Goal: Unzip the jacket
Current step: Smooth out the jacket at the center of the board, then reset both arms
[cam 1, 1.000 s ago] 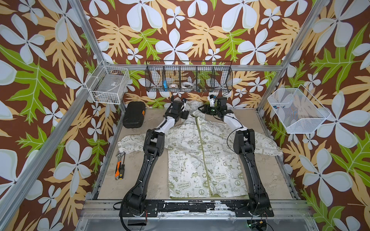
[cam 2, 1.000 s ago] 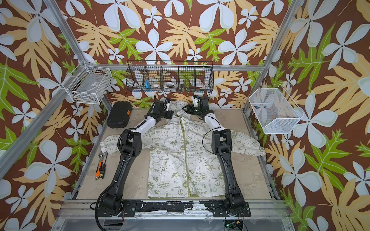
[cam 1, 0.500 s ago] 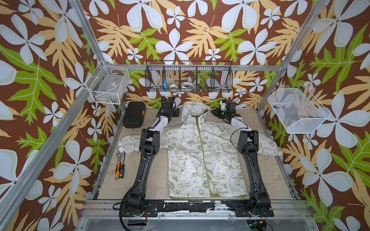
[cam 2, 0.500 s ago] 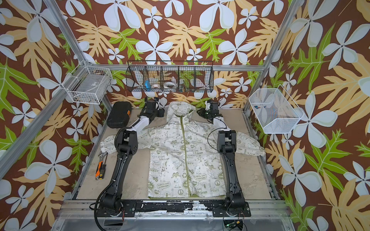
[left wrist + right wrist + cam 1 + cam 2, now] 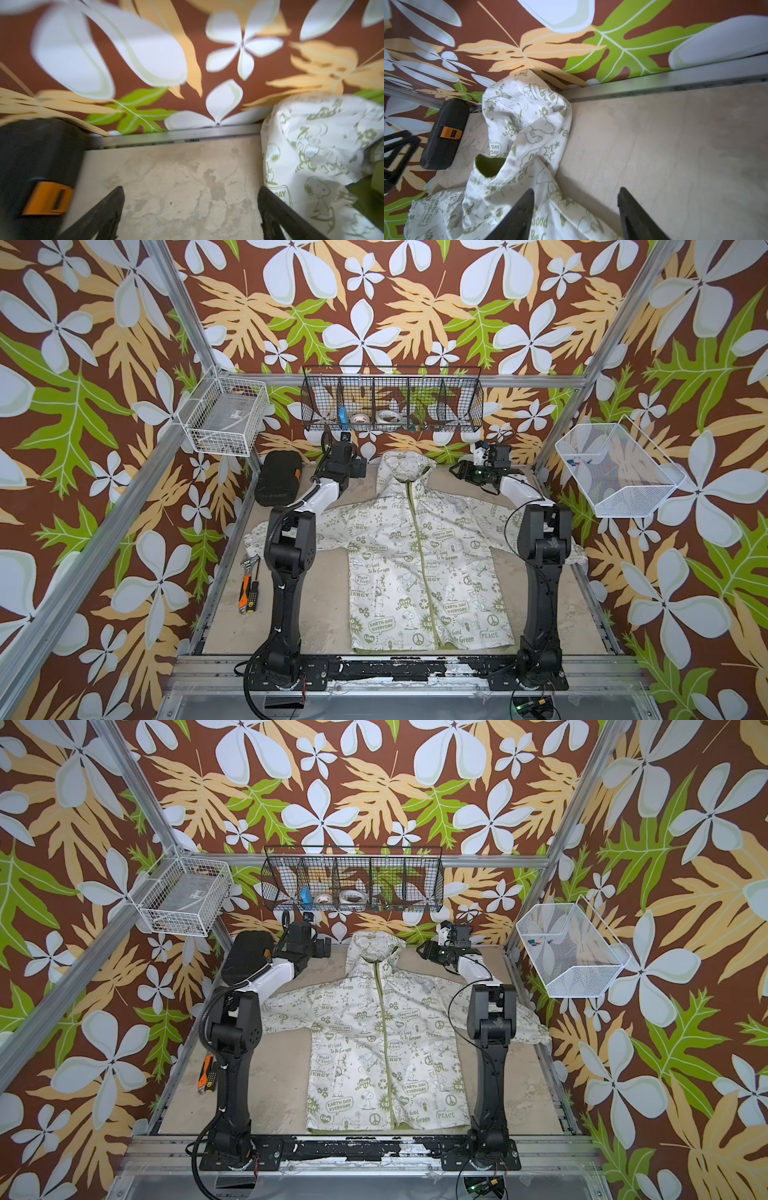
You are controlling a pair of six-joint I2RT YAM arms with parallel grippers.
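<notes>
Spread flat on desk (image 5: 324,614), zipped jacket (image 5: 457,572) | zipper (image 5: 420,556) running from hood (image 5: 405,466) to near hem | left end effector (image 5: 190,193) left of hood, wide open, empty | right end effector (image 5: 576,191) right of hood, parted, empty | zipper top just below hood, neither arm clearly nearer

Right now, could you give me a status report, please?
Left end effector open, empty; right end effector open, empty. Jacket flat, zipped shut. Zipper unobstructed.

Cream jacket (image 5: 386,572) w/ olive print & zip (image 5: 421,558); black case (image 5: 276,479) w/ orange latch (image 5: 451,132).
</notes>
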